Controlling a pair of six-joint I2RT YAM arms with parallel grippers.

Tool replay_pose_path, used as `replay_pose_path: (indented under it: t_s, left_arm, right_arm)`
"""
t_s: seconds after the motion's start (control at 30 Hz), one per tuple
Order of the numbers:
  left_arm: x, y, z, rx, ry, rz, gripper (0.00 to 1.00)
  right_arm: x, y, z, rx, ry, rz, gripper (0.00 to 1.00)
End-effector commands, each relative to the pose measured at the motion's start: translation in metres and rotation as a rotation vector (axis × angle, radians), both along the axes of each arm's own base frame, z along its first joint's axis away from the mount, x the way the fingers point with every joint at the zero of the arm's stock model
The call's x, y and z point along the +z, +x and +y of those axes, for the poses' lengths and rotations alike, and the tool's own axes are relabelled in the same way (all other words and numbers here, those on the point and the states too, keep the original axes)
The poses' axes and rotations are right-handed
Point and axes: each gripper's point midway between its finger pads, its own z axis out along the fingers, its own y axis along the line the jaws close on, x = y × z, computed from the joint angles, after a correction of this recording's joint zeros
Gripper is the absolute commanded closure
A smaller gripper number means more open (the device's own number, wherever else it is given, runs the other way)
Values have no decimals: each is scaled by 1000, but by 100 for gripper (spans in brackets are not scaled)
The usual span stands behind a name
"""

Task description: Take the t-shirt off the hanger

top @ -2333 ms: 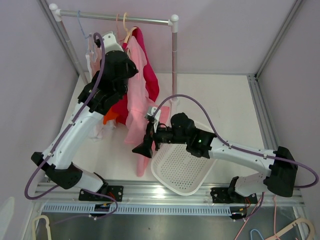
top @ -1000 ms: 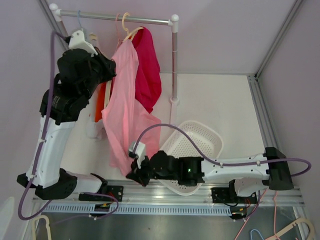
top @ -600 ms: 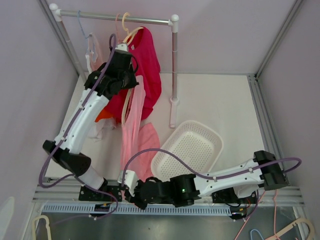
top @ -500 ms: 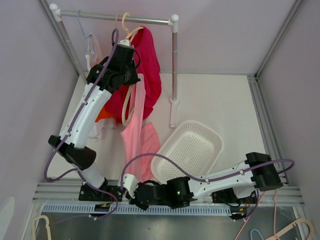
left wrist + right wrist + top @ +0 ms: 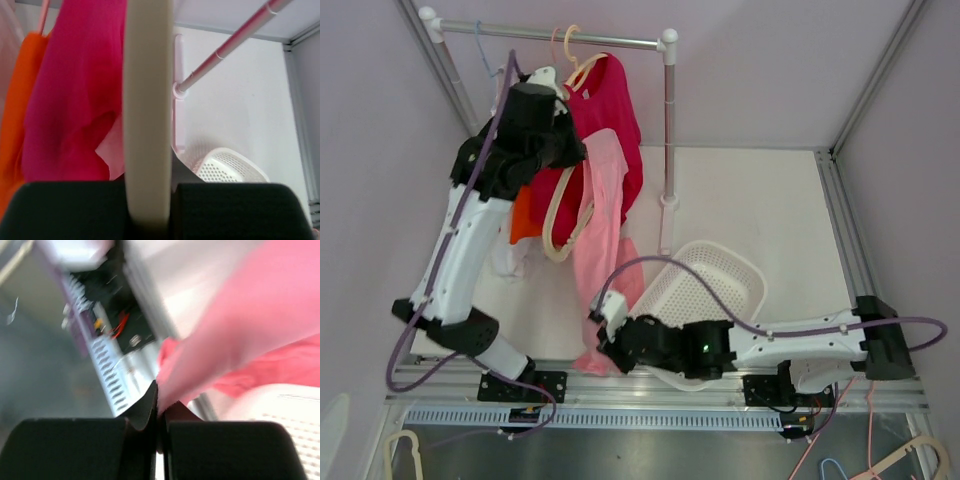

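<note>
Setting: White table [image 5: 770,210] between pale lilac walls, with your two arm bases at its near edge.
Rail: You have a metal clothes rail [image 5: 610,42] across the far left. A magenta garment [image 5: 620,130] and an orange garment [image 5: 523,215] hang from it.
Left fingers: Your left fingers [image 5: 65,215] are raised high beside the rail. They are pressed tight on the cream hanger [image 5: 147,100], one pad on each side of its bar.
Hanger: From above you see its loop hanging below your left wrist, in front of the magenta garment and beside the orange one.
T-shirt: The pink t-shirt [image 5: 602,215] runs as a long strip from the hanger at the far left down to the near edge of the table. Its upper end lies against the hanger. You cannot tell whether it is threaded on it.
Right fingers: Your right fingers [image 5: 70,450] are low at the near edge, left of centre. They are closed and pinching the lower end of the t-shirt.
Basket: A white perforated basket [image 5: 715,275] sits tilted on the table just right of the t-shirt's lower end, with your right arm partly across it.
</note>
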Motion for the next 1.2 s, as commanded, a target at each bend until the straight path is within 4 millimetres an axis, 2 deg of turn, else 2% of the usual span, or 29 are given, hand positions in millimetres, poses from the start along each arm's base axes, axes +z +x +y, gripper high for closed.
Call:
replay_pose_path:
  t_s: [0.0,0.03,0.07,0.1,0.17,0.2,0.23,0.27,0.3,0.33,0.37,0.4,0.43,0.47,0.53,0.57,0.6,0.63,0.7,0.77,0.8,0.83,0.87,0.9,1.0,1.03,1.1,1.13,1.17]
  left_arm:
    - [74,-60,11,-31,-172,-209,99]
    - [58,-71,12,-37,-160,-184,100]
    - [54,-100,24,-52,-174,-199,100]
    - [54,-117,23,-94,-195,-207,100]
    - [41,-156,39,-139,-222,-212,99]
    - [41,-171,44,-162,-229,-227,100]
    - [30,-184,48,-187,-224,-204,100]
    - [32,-205,60,-202,-240,-240,99]
    - [31,-215,66,-210,-243,-252,99]
    - [27,-227,68,-236,-251,-248,99]
    - [27,-244,76,-251,-277,-280,99]
    - [24,-250,78,-255,-287,-283,99]
    - [20,-257,81,-262,-297,-283,100]
    - [16,-262,83,-259,-311,-278,100]
    - [23,-281,93,-267,-360,-336,100]
    - [28,-295,89,-332,-396,-362,99]
    - [32,-305,88,-371,-421,-396,99]
    - [41,-327,87,-452,-459,-464,99]
    - [45,-346,81,-565,-468,-503,99]
    - [40,-358,69,-676,-453,-490,100]
    - [37,-373,60,-784,-467,-466,100]
    - [26,-374,52,-826,-467,-435,99]
    - [24,-382,48,-886,-470,-444,99]
    - [21,-397,44,-977,-482,-444,99]
    - [5,-407,41,-1059,-474,-474,99]
    - [-4,-391,44,-969,-453,-459,99]
    - [-25,-365,51,-827,-397,-420,100]
    - [-32,-345,58,-719,-358,-415,100]
    - [-37,-333,61,-666,-333,-407,99]
  right_arm:
    - [58,65,-16,-198,190,31,100]
    - [81,78,-21,-218,252,8,100]
    - [93,97,-28,-284,274,-16,100]
    - [113,120,-35,-341,299,-35,100]
    - [129,148,-44,-414,280,-87,100]
    - [134,167,-53,-457,255,-109,100]
    - [161,178,-54,-461,280,-160,100]
    - [165,189,-54,-476,270,-183,100]
    - [176,198,-55,-489,287,-206,100]
    - [199,217,-62,-525,321,-235,100]
    - [202,229,-61,-532,304,-263,100]
    - [210,240,-63,-553,307,-278,100]
    - [238,258,-74,-595,341,-319,100]
    - [238,273,-71,-616,321,-332,100]
    - [248,298,-83,-677,289,-362,100]
    - [274,305,-88,-693,316,-402,100]
    - [264,317,-84,-707,269,-402,100]
    - [281,327,-93,-741,291,-422,100]
    - [279,342,-91,-748,275,-429,100]
    - [288,353,-96,-762,294,-438,100]
    - [306,354,-99,-763,331,-450,100]
    - [309,358,-97,-756,325,-462,100]
    - [319,358,-98,-756,334,-481,100]
    - [342,355,-104,-762,373,-505,100]
    - [370,352,-115,-782,411,-551,100]
    - [393,342,-124,-783,459,-568,100]
    - [411,326,-131,-753,505,-568,100]
    - [418,315,-130,-730,528,-569,100]
    - [437,297,-144,-720,572,-589,100]
